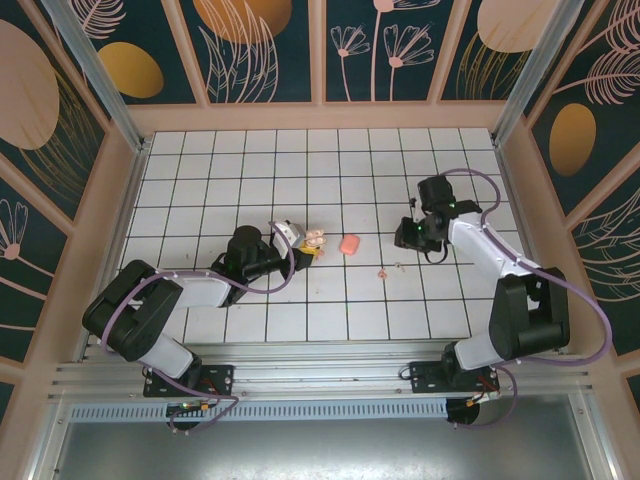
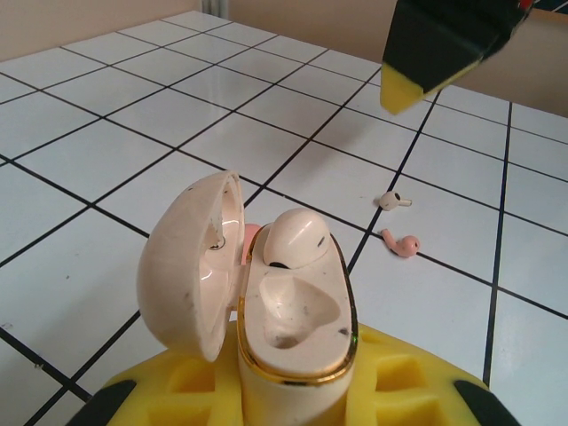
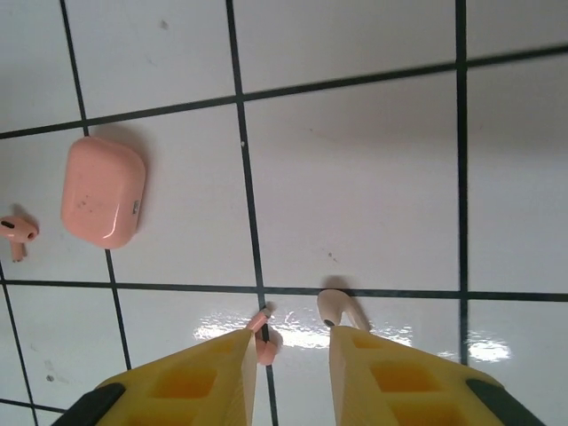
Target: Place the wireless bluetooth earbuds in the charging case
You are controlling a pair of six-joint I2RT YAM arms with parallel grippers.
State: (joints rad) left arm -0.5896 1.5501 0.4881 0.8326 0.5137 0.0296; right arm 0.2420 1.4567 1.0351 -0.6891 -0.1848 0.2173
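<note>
White grid-tiled table [image 1: 250, 160], panelled walls [image 1: 260, 50]; left gripper [image 1: 292, 248] clamps cream gold-rimmed open charging case [image 1: 314, 240] mid-table. Left wrist: near socket [image 2: 297, 311] empty. Right wrist: right gripper [image 3: 291, 342] narrowly parted, tips well above the table, short of tiny pink earbud [image 3: 264, 342] and white earbud [image 3: 335, 306]. Closing now would touch neither.

cream charging case [image 2: 293, 311], pale pink earbuds [image 2: 401, 243]

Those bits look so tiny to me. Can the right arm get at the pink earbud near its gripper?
Probably yes. The right gripper hangs above and to the back right of the pink earbud, jaws apart, nothing lying over it. The white earbud lies well below the fingers and might get nudged.
</note>
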